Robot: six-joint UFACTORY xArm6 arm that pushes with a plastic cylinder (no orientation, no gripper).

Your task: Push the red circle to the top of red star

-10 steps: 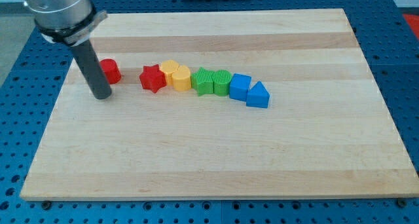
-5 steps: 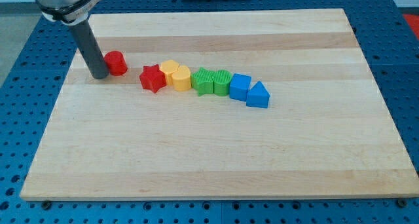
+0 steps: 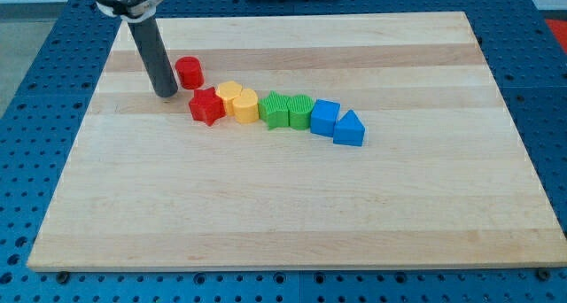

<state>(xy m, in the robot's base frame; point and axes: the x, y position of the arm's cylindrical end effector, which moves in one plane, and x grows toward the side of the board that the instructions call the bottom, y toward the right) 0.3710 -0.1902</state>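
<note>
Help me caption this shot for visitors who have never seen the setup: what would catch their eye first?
First, the row of coloured blocks across the middle of the wooden board: red star, two yellow blocks, two green blocks, blue cube and blue triangle. Next, the dark rod at the view's upper left, my tip just left of the red circle, which sits above the red star.

Single camera, raised, angled down over whole board (image 3: pixel 354 214).
</note>
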